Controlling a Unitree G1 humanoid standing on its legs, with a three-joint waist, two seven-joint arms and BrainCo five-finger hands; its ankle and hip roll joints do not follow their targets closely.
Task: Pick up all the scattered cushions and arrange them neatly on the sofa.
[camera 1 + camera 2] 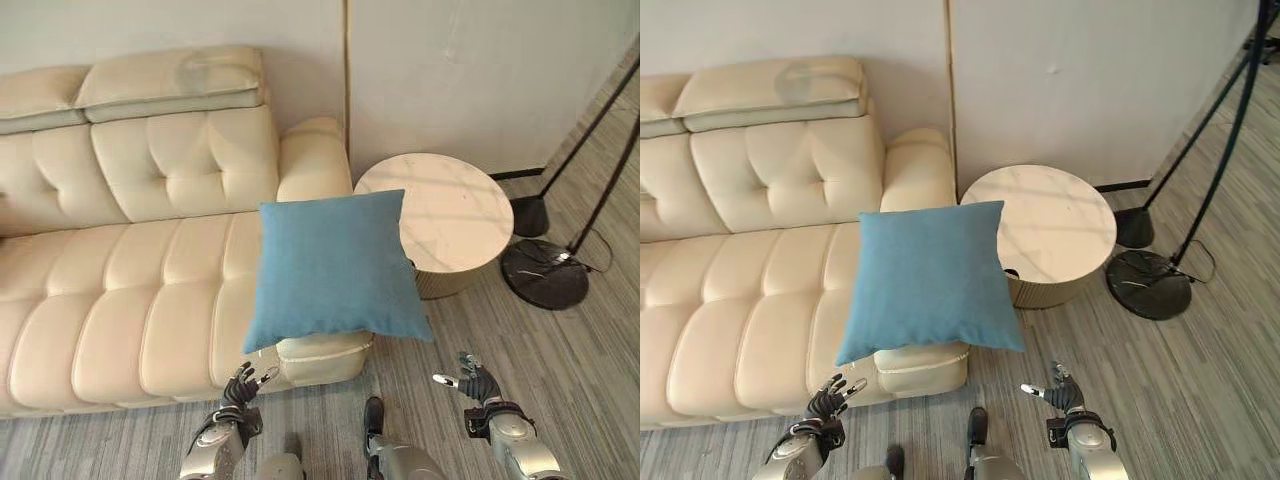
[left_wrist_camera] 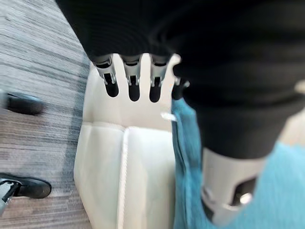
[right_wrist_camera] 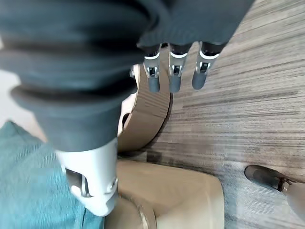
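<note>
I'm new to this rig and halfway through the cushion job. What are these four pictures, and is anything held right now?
The two wide pictures come from the humanoid robot's head, looking down; the two close ones come from cameras on its wrists. The silver, dark-tipped left hand and right hand hang low over the grey striped floor, fingers relaxed, holding nothing. The square blue fabric cushion lies on the armrest end of the cream leather sofa, overhanging towards the round marble-topped side table. Two black floor-lamp bases stand to the table's right. The left wrist view looks past its fingers at the sofa's armrest and the cushion's edge; the right wrist view shows the table's ribbed side and the floor.
</note>
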